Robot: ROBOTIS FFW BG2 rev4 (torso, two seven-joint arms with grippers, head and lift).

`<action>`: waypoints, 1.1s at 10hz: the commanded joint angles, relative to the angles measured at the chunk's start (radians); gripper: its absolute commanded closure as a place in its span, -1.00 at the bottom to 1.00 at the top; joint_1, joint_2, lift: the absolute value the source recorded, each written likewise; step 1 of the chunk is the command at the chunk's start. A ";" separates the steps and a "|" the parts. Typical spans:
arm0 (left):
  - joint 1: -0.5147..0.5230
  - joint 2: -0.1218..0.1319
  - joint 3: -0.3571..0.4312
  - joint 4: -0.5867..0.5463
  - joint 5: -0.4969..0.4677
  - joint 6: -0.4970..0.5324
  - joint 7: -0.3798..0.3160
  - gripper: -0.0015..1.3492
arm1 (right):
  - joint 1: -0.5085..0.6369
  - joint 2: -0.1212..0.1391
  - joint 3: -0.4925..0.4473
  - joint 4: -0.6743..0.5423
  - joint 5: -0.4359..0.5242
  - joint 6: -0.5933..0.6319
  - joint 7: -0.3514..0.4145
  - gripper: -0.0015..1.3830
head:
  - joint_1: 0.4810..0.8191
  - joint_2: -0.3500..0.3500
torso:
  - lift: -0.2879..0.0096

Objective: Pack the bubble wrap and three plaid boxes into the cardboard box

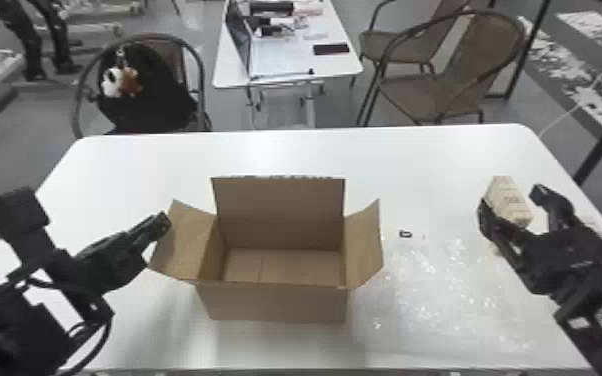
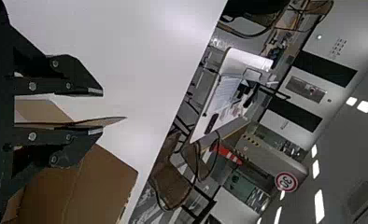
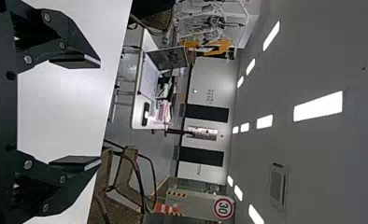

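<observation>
"Plaid box (image 1: 509, 199): where is it to be found?"

"At the right of the desk (image 1: 315, 155), well apart from the cardboard box (image 1: 275, 304). It is seen past the parted fingers of the right hand (image 3: 100, 112), the nearer of the two; no grip is seen to be closed on it."

"And how is it turned?"

"Its long axis is pointed mostly away from the robot, the far end slanted a little to the left. The fingers are held well above it, with nothing between them. A lowering of the hand would probably be called for next, before any squeeze."

"What of the left hand (image 2: 102, 110)?"

"It is held nearly shut near the left flap (image 1: 185, 245). Cardboard is seen between its fingers, but whether any is touched cannot be told."

"What is hard to make out?"

"The lower part of the plaid box is covered by the inner finger, so its contact with the desk cannot be seen. The bubble wrap (image 1: 445, 285), spread between cardboard box and right hand, is blurred into the white. Part of the cardboard box's floor is hidden by its near wall."
</observation>
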 commanded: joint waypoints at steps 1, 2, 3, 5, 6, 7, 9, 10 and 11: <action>-0.002 -0.003 0.000 0.000 -0.002 0.000 -0.001 0.79 | 0.000 0.000 0.000 0.002 0.000 -0.001 0.000 -0.25 | 0.27 0.19 | -0.06; -0.002 -0.003 0.000 -0.002 -0.002 0.000 -0.001 0.79 | 0.000 0.000 0.000 0.005 -0.001 -0.001 0.000 -0.25 | 0.27 0.19 | -0.06; -0.002 -0.003 0.001 -0.005 -0.005 0.000 0.000 0.79 | 0.000 0.000 0.000 0.005 -0.001 -0.001 -0.002 -0.25 | 0.27 0.19 | -0.06; 0.001 -0.003 0.009 -0.011 -0.013 -0.003 -0.001 0.79 | -0.001 0.000 0.000 0.007 -0.001 -0.001 -0.002 -0.25 | 0.27 0.20 | -0.06; 0.001 -0.003 0.009 -0.012 -0.013 -0.003 -0.001 0.79 | -0.001 -0.001 0.000 0.008 -0.006 -0.001 -0.002 -0.25 | 0.27 0.20 | -0.06; 0.001 -0.003 0.009 -0.014 -0.014 -0.003 -0.001 0.79 | 0.000 -0.001 0.000 0.011 -0.015 0.005 -0.002 -0.25 | 0.27 0.21 | -0.06; 0.002 -0.003 0.010 -0.014 -0.016 -0.003 -0.001 0.79 | 0.005 -0.001 0.000 0.025 -0.032 0.021 -0.002 -0.25 | 0.27 0.21 | -0.06; 0.002 -0.003 0.010 -0.014 -0.016 -0.003 -0.001 0.79 | 0.006 -0.001 0.000 0.033 -0.047 0.041 -0.002 -0.25 | 0.27 0.21 | -0.06; 0.002 -0.003 0.010 -0.014 -0.017 -0.003 -0.001 0.79 | 0.009 -0.006 0.003 0.037 -0.053 0.060 -0.002 -0.25 | 0.27 0.21 | -0.06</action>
